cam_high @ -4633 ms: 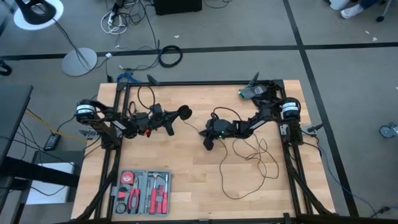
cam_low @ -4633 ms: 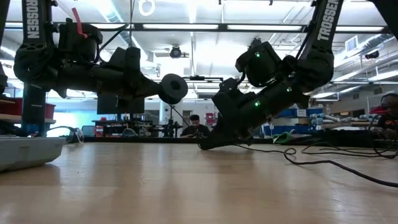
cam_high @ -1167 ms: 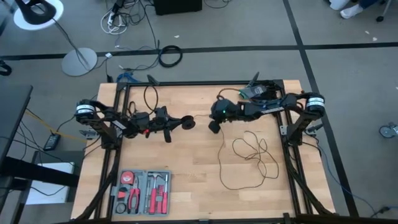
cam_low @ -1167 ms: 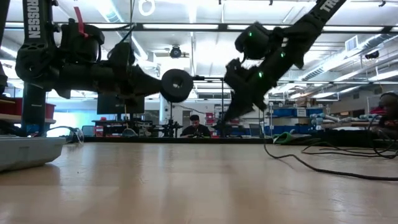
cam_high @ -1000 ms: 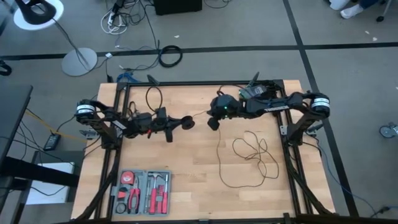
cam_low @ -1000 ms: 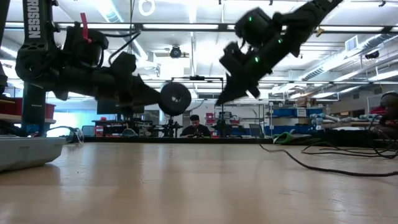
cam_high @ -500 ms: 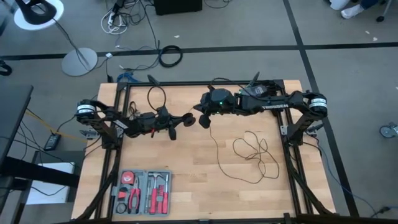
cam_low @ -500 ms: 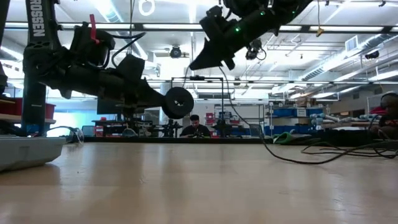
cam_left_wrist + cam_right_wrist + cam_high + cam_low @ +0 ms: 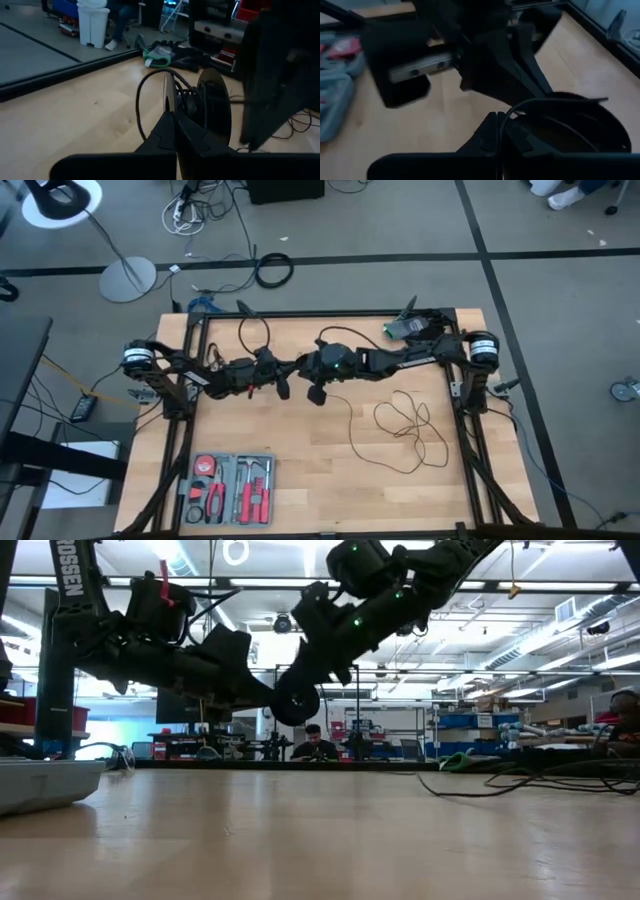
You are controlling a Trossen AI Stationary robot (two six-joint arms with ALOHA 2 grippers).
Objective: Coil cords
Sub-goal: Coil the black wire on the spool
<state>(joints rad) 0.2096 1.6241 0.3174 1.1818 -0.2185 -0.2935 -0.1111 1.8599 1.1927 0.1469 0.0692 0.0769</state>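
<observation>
Near edge of the wood table (image 9: 300, 490): a tool case (image 9: 229, 489) w/ red-handled tools, on the left side. On the right, the thin black wire (image 9: 405, 430) lies in loose loops on the wood. One strand runs up from the loops to the middle, where both arms meet above the table.

The left gripper (image 9: 290, 373) is shut tight on the round black puck (image 9: 297, 704), held up in the air. Wire loops sit around the puck in the left wrist view (image 9: 172, 100).

The right gripper (image 9: 316, 394) is right beside it, fingers together, pinching the wire next to the puck.

Far back, past the table, a person (image 9: 314, 743) sits in the room.
</observation>
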